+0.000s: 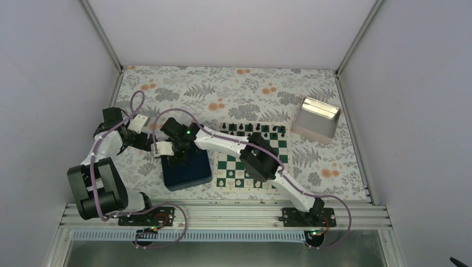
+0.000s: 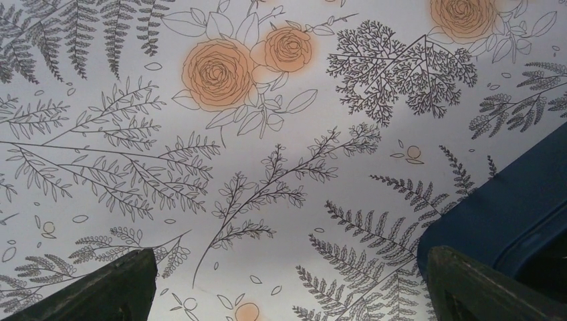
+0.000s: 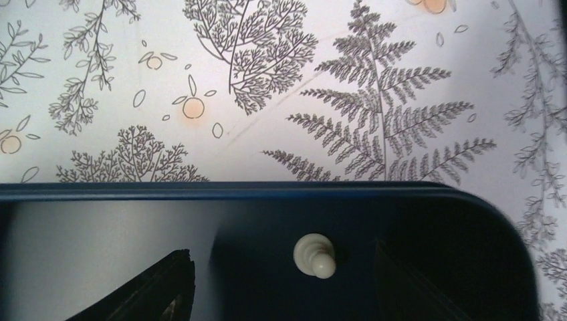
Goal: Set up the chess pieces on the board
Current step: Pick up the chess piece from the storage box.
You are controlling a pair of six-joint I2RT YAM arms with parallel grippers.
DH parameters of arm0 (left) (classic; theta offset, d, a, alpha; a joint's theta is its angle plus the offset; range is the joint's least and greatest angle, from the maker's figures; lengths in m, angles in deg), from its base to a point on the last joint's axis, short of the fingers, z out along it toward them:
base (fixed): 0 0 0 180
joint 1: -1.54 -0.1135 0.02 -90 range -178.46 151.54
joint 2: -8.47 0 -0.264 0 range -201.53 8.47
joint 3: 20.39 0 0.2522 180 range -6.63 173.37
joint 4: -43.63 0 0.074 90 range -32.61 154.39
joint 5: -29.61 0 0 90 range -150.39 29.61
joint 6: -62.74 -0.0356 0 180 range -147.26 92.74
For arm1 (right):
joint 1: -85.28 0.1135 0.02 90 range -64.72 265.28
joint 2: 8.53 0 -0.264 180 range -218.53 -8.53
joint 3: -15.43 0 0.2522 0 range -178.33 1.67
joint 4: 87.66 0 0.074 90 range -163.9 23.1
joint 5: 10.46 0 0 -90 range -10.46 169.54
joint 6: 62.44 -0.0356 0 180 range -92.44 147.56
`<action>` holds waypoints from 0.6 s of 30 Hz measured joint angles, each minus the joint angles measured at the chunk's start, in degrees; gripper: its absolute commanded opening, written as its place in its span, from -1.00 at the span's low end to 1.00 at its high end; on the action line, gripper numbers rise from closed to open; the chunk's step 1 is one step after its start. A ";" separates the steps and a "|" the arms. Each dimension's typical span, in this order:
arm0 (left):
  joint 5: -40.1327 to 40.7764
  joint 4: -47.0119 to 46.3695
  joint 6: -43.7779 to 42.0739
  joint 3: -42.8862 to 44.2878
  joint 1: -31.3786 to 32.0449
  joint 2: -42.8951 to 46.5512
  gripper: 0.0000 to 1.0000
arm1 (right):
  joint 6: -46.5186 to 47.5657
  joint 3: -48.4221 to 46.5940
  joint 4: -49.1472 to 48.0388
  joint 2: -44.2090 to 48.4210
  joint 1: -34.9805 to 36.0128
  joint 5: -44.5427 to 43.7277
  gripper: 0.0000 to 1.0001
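Note:
The green and white board lies right of centre, with black pieces along its far row and a few small white pieces on its near rows. My right gripper hangs over the navy tray. In the right wrist view the right gripper is open, and a cream pawn stands upright on the tray floor between the fingers, untouched. My left gripper sits just left of the tray. In the left wrist view the left gripper is open and empty over the tablecloth, the tray's corner by its right finger.
A silver metal box stands at the back right, beyond the board. The tray's left rim runs just ahead of the right fingers. The two wrists are close together at the tray's far left corner. The floral cloth covers the table.

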 measured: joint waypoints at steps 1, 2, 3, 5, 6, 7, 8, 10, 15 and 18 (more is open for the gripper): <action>0.04 0.04 -0.04 0.00 -0.04 0.07 1.00 | -0.02 -0.07 0.04 -0.28 0.00 0.07 0.39; 0.04 -0.09 -0.13 0.00 -0.02 0.09 1.00 | 0.00 -0.13 0.11 -0.50 0.00 0.09 0.37; 0.04 -0.17 -0.22 0.00 -0.02 0.09 1.00 | -0.02 -0.22 0.11 -0.63 0.00 0.09 0.34; 0.02 -0.20 -0.26 0.00 -0.02 0.09 1.00 | -0.04 -0.24 0.15 -0.79 0.00 0.04 0.26; 0.02 -0.22 -0.26 0.00 -0.02 0.09 1.00 | -0.02 -0.26 0.17 -0.83 0.00 0.04 0.19; 0.02 -0.22 -0.26 0.00 -0.04 0.09 1.00 | -0.04 -0.31 0.17 -0.85 -0.02 0.04 0.11; 0.02 -0.22 -0.28 0.00 -0.04 0.09 1.00 | -0.13 -0.31 0.20 -0.87 -0.02 0.04 0.03; -0.02 -0.22 -0.31 0.00 -0.02 0.09 1.00 | -0.26 -0.33 0.33 -0.87 0.00 0.11 -0.11; -0.04 -0.22 -0.50 0.00 -0.02 0.09 1.00 | -0.42 -0.33 0.39 -0.87 0.00 0.15 -0.43; -0.04 -0.20 -0.66 0.00 -0.02 0.09 1.00 | -0.39 -0.33 0.42 -0.87 -0.02 0.20 -0.57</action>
